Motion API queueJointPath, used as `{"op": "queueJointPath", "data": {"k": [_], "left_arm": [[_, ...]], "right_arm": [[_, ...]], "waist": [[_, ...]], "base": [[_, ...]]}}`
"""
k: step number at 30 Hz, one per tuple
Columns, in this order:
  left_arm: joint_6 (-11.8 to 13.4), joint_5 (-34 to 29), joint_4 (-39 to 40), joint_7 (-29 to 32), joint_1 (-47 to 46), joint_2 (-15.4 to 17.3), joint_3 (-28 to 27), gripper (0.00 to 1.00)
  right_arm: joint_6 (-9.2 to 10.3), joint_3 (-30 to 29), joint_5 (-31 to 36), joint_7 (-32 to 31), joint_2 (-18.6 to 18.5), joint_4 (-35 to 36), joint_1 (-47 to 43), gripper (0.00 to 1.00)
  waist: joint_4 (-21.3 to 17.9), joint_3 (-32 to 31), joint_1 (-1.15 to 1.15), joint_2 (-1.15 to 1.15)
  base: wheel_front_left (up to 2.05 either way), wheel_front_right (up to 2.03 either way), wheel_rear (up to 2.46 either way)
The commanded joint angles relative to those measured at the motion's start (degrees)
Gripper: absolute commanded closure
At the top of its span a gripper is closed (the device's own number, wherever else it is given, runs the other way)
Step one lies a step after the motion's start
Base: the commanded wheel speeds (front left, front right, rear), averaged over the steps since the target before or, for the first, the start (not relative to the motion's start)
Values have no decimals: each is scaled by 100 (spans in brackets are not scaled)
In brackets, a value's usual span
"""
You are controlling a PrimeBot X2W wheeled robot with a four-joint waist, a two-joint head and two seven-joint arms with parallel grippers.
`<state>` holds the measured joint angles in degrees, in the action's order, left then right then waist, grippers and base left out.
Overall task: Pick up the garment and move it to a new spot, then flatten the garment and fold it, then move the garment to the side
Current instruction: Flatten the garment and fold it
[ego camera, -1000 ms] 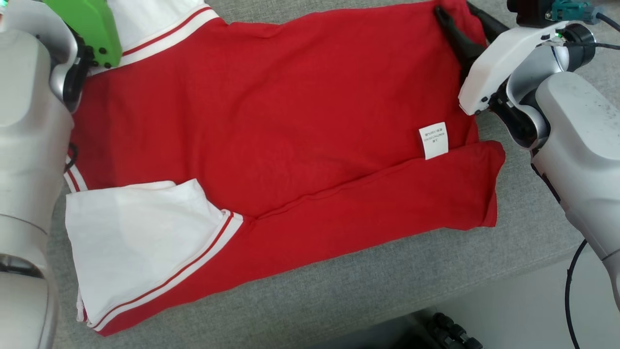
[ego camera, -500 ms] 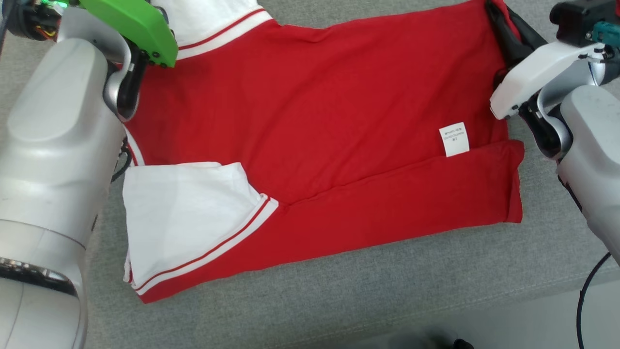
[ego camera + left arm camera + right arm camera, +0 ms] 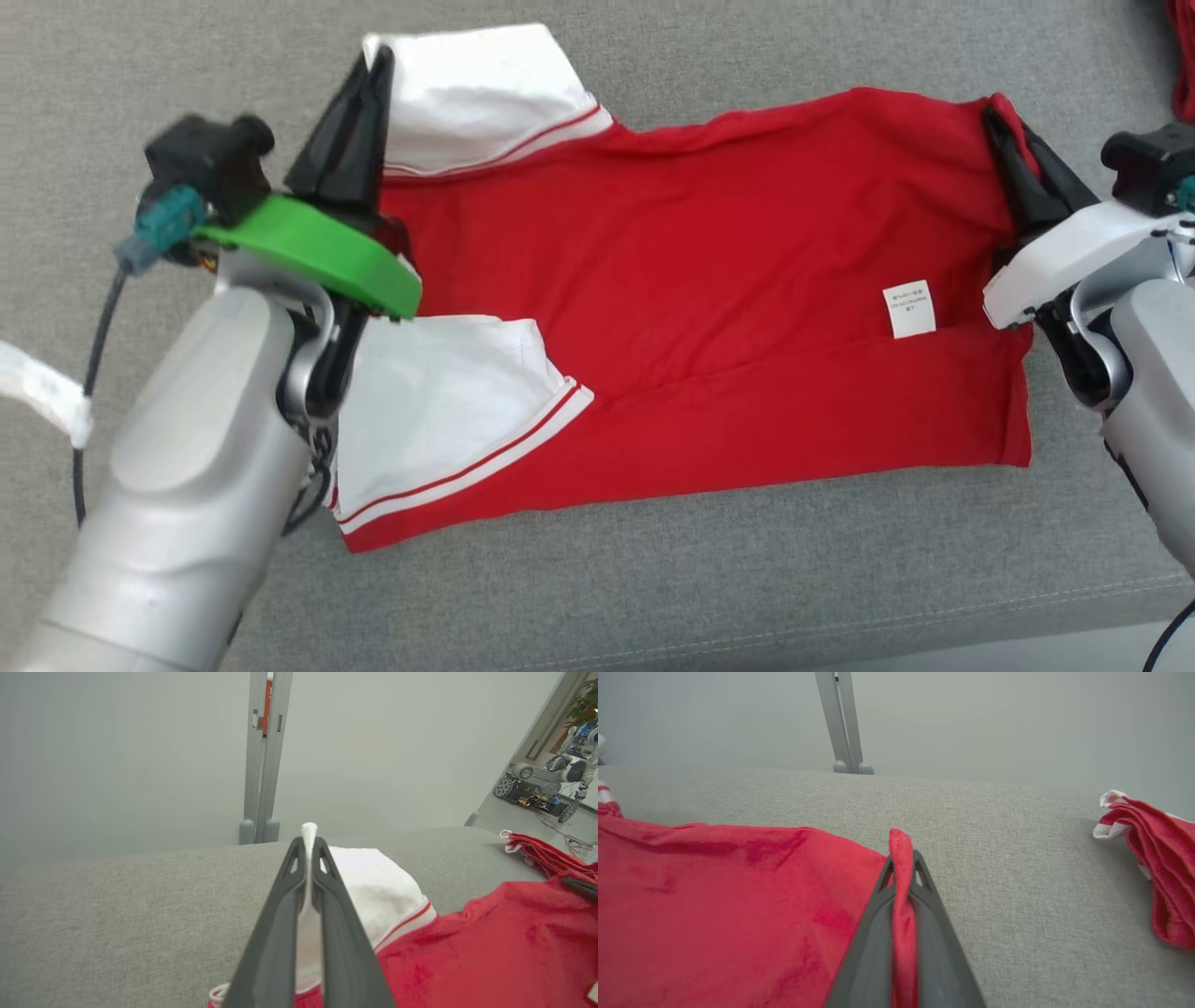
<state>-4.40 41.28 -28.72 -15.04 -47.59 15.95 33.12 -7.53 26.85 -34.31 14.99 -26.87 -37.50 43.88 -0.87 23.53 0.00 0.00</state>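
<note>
The red shirt (image 3: 709, 280) is lying spread across the grey bench (image 3: 747, 588), with its near long edge folded up over the body. The left pincer (image 3: 378, 65) is gripping the far sleeve (image 3: 485, 93), which is white, at its outer edge. In the left wrist view the white cloth is sitting pinched between the closed fingers and poking out past their tips. The right pincer (image 3: 997, 117) is clamping the shirt's far hem corner, and in the right wrist view a ridge of red cloth is standing up between its fingers. Both pinched corners are rising a little above the cloth around them. The near sleeve (image 3: 439, 401), also white, is lying flat on the red body, just beside the left arm's green cover (image 3: 317, 252). A white label (image 3: 908, 308) is showing near the shirt's right end, touching the fold line. A second red pile (image 3: 1153, 854) is lying on the bench well apart, to the right of the right pincer. A grey post (image 3: 264, 756) is standing behind the bench.
</note>
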Motion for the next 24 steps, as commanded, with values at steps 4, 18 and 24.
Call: {"op": "queueJointPath", "data": {"k": [4,18,24], "left_arm": [[234,-202,759,-13,921,65,-279,100],[480,-418,1795,-14,2963,-198,-776,100],[460,-553,1718,-15,3503,-400,-926,39]], "right_arm": [[11,-389,282,23,22,303,-507,100],[11,-1503,737,24,250,1286,-2072,100],[10,-1696,665,25,392,1541,-2622,2]], "waist": [[121,-195,0,0],[310,-504,0,0],[282,-619,0,0]], "base": [[0,0,0],[0,0,0],[0,0,0]]}}
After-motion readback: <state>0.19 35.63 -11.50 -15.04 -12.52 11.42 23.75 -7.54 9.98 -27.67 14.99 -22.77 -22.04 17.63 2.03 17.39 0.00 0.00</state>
